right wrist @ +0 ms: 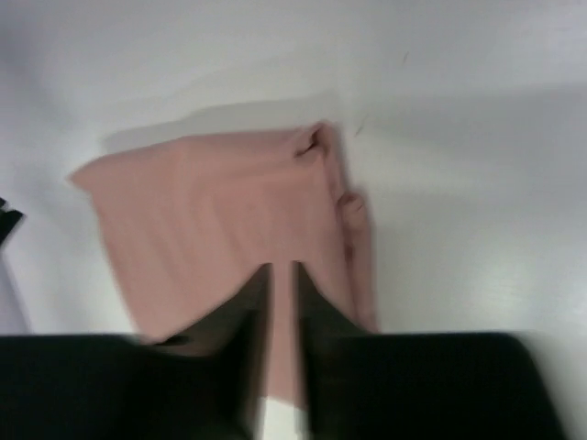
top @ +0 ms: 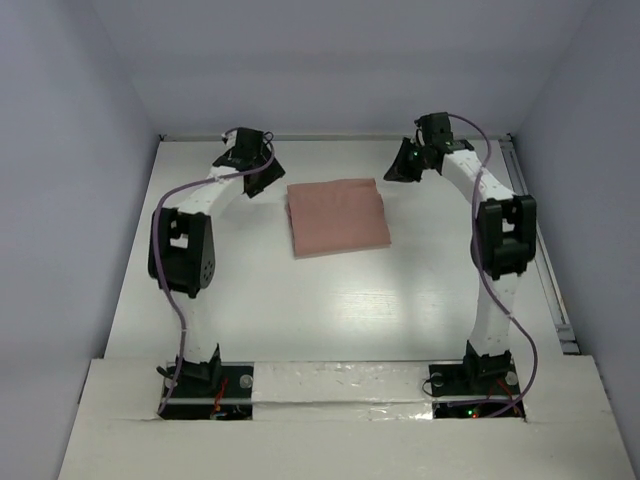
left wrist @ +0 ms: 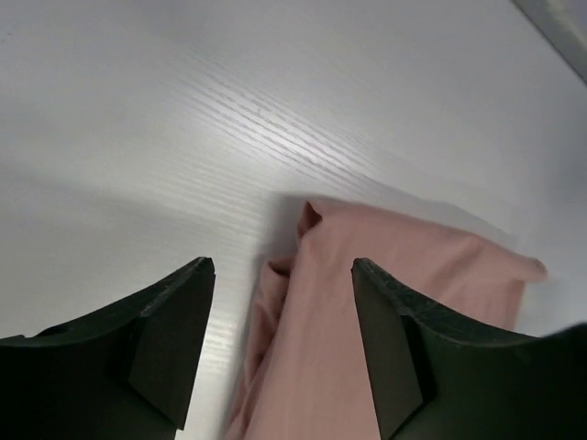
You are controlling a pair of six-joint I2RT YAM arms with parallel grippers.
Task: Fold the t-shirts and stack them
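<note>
**Fold judged done: one shirt down, both grippers clear of it**

- Left gripper (left wrist: 282, 270): the jaws were seen wide apart in the left wrist view, with nothing held between them. Only table and pink cloth were seen through the gap, lower down.
- Right gripper (right wrist: 282, 275): the fingers were seen drawn almost together, with only a thin slit left. Nothing was seen pinched. The right wrist view was blurred, so this is given with less certainty.
- From the top view, both grippers were placed at the far side of the table (top: 330, 310). The left one was near the shirt's far-left corner and the right one near its far-right corner. Neither was touching the cloth.
- T-shirt (top: 338, 216): it was found lying flat at the table's middle-far area, between the two grippers, as a compact, roughly square packet. Layered edges were seen along one side in both wrist views, with one small puckered corner. No chest graphic was visible.
- Progress, as judged: folding of this shirt was taken as complete, bar that slightly untidy corner.
- Stacking: no second shirt or pile was seen in any view, so nothing could be judged as left to stack.
</note>
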